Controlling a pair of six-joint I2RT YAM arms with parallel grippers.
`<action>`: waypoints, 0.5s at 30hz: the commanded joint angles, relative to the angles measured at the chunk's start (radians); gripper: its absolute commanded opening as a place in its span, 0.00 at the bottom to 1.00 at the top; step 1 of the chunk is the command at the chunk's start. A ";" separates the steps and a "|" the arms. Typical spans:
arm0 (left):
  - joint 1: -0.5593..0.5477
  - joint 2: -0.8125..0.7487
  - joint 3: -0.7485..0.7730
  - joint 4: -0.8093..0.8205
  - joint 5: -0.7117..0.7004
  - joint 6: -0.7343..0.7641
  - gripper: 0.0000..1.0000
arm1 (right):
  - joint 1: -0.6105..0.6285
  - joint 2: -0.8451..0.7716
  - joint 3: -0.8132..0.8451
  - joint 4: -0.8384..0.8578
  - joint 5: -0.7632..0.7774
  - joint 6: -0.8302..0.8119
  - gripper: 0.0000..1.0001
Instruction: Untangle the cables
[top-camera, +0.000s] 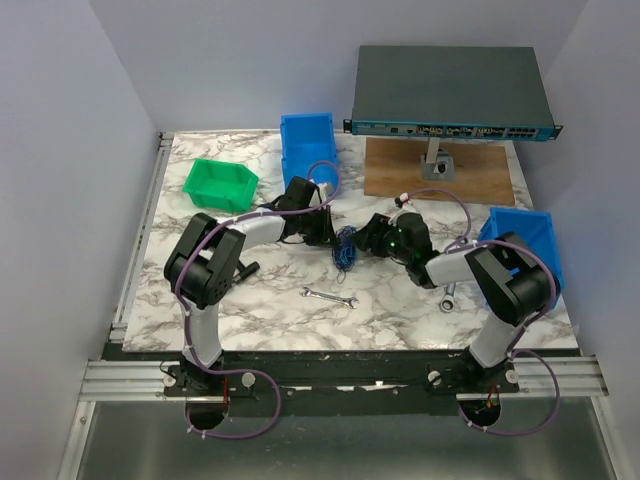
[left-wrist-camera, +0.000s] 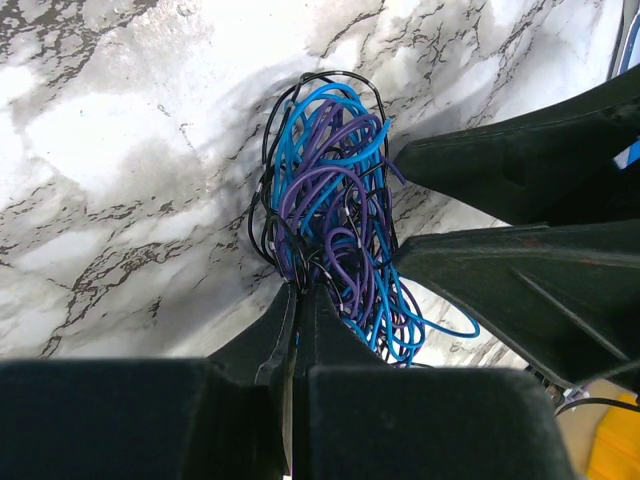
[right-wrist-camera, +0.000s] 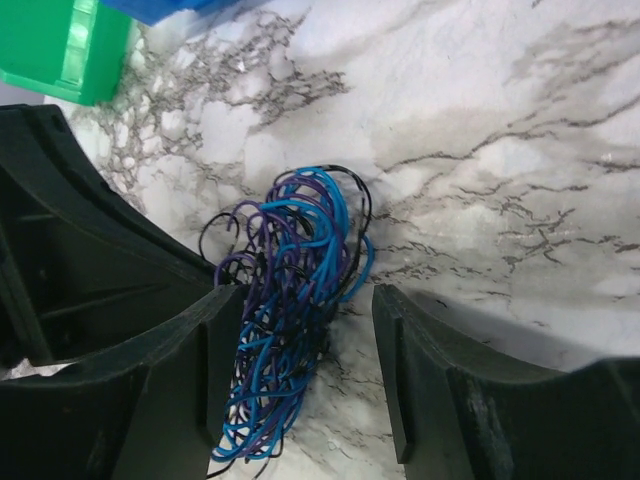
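Observation:
The cables are a hand-sized tangle of thin blue, purple and black wires lying on the marble table between my two grippers. My left gripper is just left of the tangle. In the left wrist view it is shut, pinching strands at the near edge of the cables. My right gripper is just right of the tangle. In the right wrist view it is open, with the cables between its jaws, resting against the left finger.
A green bin and a blue bin stand at the back left, another blue bin at the right. A silver wrench lies in front of the tangle, a second one near the right arm. A network switch stands on a wooden board.

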 joint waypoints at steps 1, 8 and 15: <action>-0.001 -0.001 0.014 -0.020 0.025 0.015 0.00 | 0.008 0.058 0.025 -0.002 -0.031 0.033 0.60; -0.003 0.002 0.015 -0.015 0.034 0.012 0.00 | 0.009 0.128 0.065 -0.008 -0.081 0.060 0.40; 0.001 -0.058 -0.014 -0.025 -0.062 0.028 0.00 | 0.009 0.067 0.068 -0.121 0.108 0.059 0.01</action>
